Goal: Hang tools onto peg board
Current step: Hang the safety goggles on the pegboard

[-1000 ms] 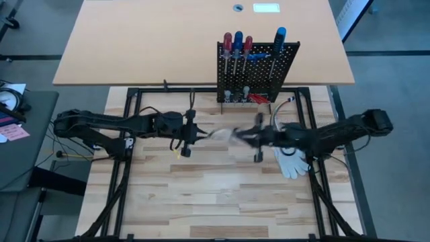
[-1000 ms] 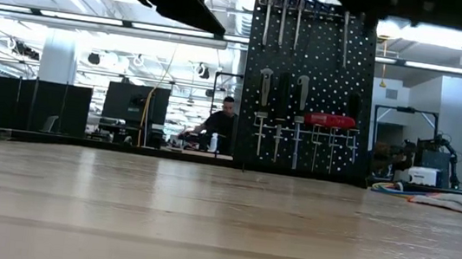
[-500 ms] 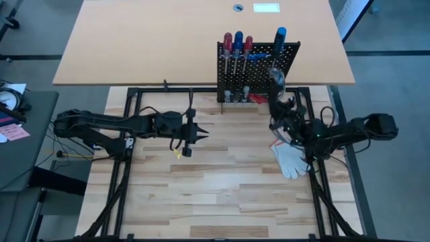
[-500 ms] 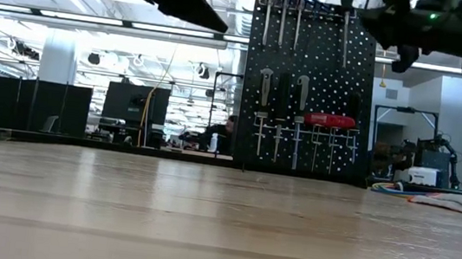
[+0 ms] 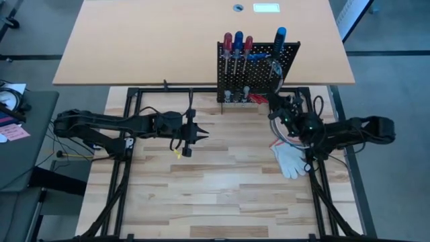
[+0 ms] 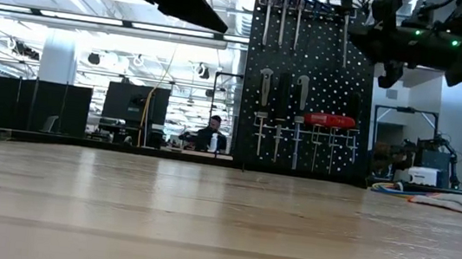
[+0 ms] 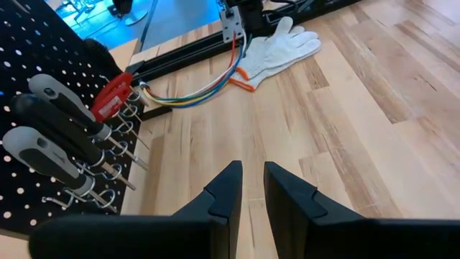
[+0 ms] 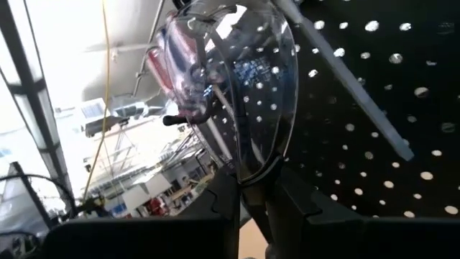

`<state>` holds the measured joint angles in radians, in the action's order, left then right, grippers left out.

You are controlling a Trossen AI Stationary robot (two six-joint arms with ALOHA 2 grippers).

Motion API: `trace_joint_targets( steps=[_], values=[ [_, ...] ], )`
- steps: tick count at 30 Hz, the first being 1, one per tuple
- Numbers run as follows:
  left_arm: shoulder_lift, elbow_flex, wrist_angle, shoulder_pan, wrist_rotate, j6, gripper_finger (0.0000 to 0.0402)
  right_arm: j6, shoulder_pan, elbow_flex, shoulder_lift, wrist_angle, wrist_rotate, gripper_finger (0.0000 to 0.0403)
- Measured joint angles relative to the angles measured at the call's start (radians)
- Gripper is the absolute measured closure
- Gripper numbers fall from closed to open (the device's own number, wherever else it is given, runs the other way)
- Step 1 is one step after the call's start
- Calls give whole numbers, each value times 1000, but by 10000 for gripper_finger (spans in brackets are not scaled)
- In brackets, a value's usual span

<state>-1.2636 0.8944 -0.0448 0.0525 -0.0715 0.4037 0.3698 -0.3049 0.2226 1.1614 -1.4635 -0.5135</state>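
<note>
The black peg board (image 5: 259, 70) stands upright at the table's far edge. Red- and blue-handled screwdrivers (image 5: 238, 42) hang along its top, and grey-handled tools and red-handled pliers (image 6: 330, 121) sit lower in its ring holders. My right gripper (image 5: 277, 91) is in front of the board's right part, shut on a pair of clear glasses (image 5: 274, 68). My left gripper (image 5: 196, 135) hovers over the table's middle left, open by a narrow gap (image 7: 251, 191) and holding nothing. My right gripper pinches the clear glasses by the lower edge of the lens (image 8: 251, 169) between its two fingers. It points toward the table's far edge. The glasses stick out beyond the fingertips, lifted clear of the table and close before the peg board (image 8: 374, 108). I cannot tell whether they touch it.
A white glove (image 5: 290, 160) lies flat on the table under the right arm. A bundle of coloured wires (image 7: 194, 93) runs along the black frame bar near the board's foot. A large tan tabletop (image 5: 148, 40) lies behind the board. A person sits far off in the room (image 6: 210, 133).
My right gripper has swung from the table's middle toward the far right, up to the peg board. It has turned to point at the board and carried the clear glasses with it. The left arm has kept still.
</note>
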Motion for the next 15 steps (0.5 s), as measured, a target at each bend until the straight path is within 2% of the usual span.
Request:
trace_joint_targets(
  steps=[10, 15],
  values=[
    [0, 0, 5, 0, 0, 0, 346, 111, -77, 1, 5, 15, 75, 353],
    [0, 0, 5, 0, 0, 0, 346, 148, -84, 1, 5, 63, 78, 353]
  ],
)
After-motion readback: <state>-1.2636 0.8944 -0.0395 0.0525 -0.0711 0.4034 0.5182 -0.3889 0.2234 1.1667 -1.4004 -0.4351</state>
